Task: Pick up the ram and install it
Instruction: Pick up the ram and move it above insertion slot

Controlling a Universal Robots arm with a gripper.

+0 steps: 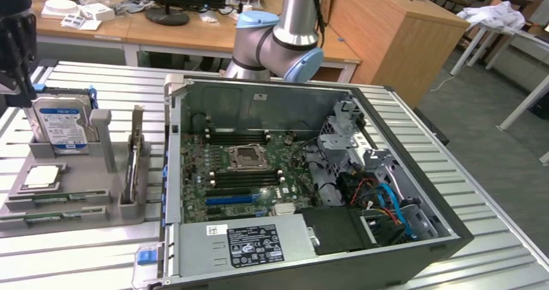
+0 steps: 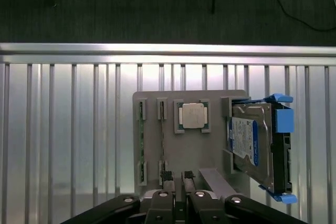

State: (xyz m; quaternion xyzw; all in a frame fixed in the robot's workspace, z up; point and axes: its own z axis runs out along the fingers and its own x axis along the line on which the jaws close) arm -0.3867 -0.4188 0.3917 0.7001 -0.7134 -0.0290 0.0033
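Observation:
Two thin green ram sticks stand on edge in the slots of a grey holder (image 2: 152,129). One ram stick (image 2: 140,145) is in the outer slot and the other (image 2: 161,140) is beside it. In the exterior view the same sticks (image 1: 51,200) sit at the holder's near edge. My gripper (image 2: 177,178) hangs well above the holder, over its edge near the end of the inner stick. Its fingers (image 2: 167,177) stand a little apart with nothing between them. The arm's dark end piece (image 1: 15,52) shows at the exterior view's far left, above the holder.
The holder also carries a silver processor (image 2: 191,115) and an upright blue-labelled hard drive (image 2: 257,145). An open computer case (image 1: 446,232) fills the slatted table's middle, with the motherboard (image 1: 249,174) and its black memory slots (image 1: 240,137) inside. The arm's base (image 1: 279,42) stands behind the case.

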